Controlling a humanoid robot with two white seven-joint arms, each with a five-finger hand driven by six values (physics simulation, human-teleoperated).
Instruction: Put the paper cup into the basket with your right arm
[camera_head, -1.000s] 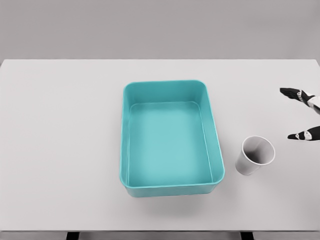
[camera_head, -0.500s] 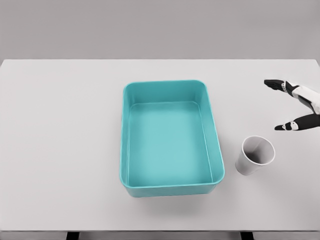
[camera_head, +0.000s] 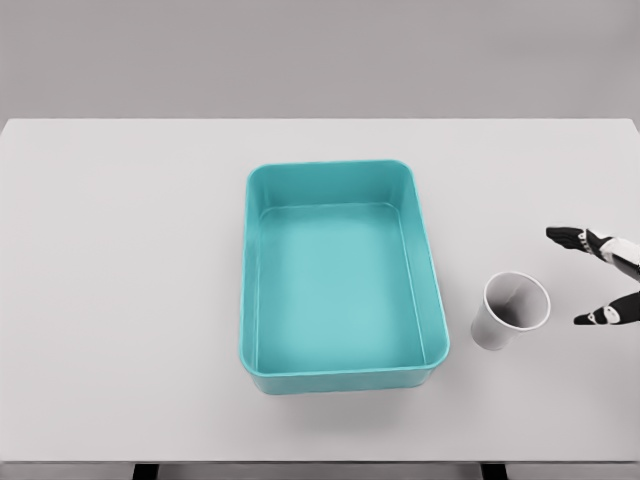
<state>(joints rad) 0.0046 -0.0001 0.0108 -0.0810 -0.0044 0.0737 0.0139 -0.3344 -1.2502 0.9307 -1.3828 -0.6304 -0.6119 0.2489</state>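
1. Overall, a white counter (camera_head: 130, 300) is seen to fill most of the head view, with a grey wall behind it.
2. A teal rectangular basket (camera_head: 343, 372) is placed near the middle of the counter; its interior is seen bare.
3. A white paper cup (camera_head: 510, 311) is found upright on the counter, just to the right of the basket's near right corner and apart from it, with its mouth facing up.
4. The right robot hand (camera_head: 603, 279) is seen at the right edge, beside the cup and not touching it. Two dark fingers (camera_head: 572, 237) are held spread apart; nothing is grasped.
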